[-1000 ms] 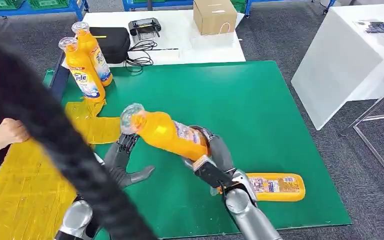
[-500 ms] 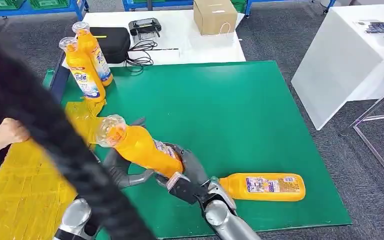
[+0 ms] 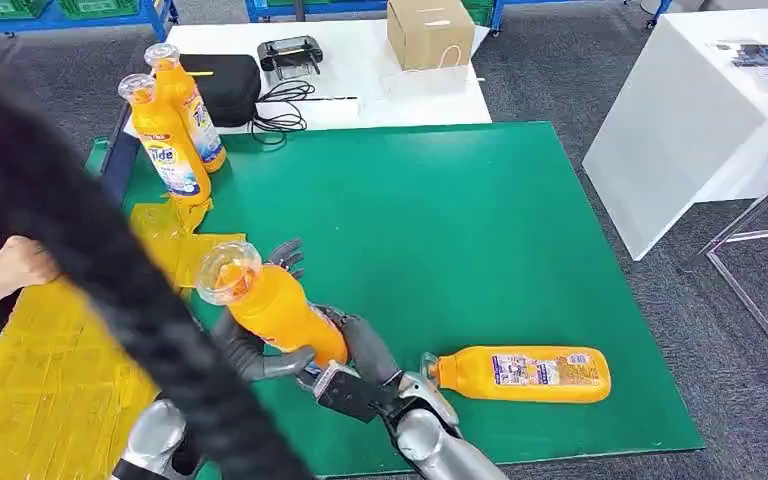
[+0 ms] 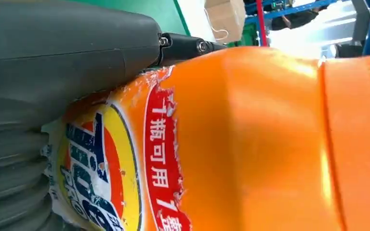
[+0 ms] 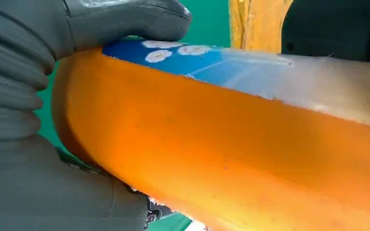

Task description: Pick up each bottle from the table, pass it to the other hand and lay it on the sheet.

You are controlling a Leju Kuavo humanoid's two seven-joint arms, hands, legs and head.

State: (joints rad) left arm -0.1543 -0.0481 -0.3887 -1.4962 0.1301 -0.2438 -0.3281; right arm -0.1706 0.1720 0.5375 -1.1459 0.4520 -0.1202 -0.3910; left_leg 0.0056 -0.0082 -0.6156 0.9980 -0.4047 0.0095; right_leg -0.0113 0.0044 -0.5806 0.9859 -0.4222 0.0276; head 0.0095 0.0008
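Handover stage, bottle mid-air over the near left part of the green bench (image 3: 520, 220). The held bottle (image 3: 272, 305) is tilted, clear cap toward the yellow sheet (image 3: 50, 370), base low toward the robot. The right hand (image 3: 355, 345) is wrapped around its lower body; the right wrist view shows the thumb (image 5: 125, 19) pressed on the label. The left hand (image 3: 255, 340) sits under and beside the same bottle, thumb against it, some fingers (image 3: 288, 255) standing spread behind the neck; the left wrist view shows its cover flat against the label, so contact is there, but I cannot tell whether its grip is closed firmly. Risk 1: if the right hand lets go before the left has closed, the bottle would likely slip base-first onto the bench. Risk 2: the smooth, rounded plastic may rotate in a loose grasp. Risk 3: a person's hand (image 3: 22, 262) rests at the sheet's outer left edge, though well left of the likely drop zone. 1 more bottle (image 3: 520, 373) lies on the bench just beside the right arm; an elbow swing could knock it. 2 upright bottles (image 3: 170, 115) stand at the far left corner, close together.
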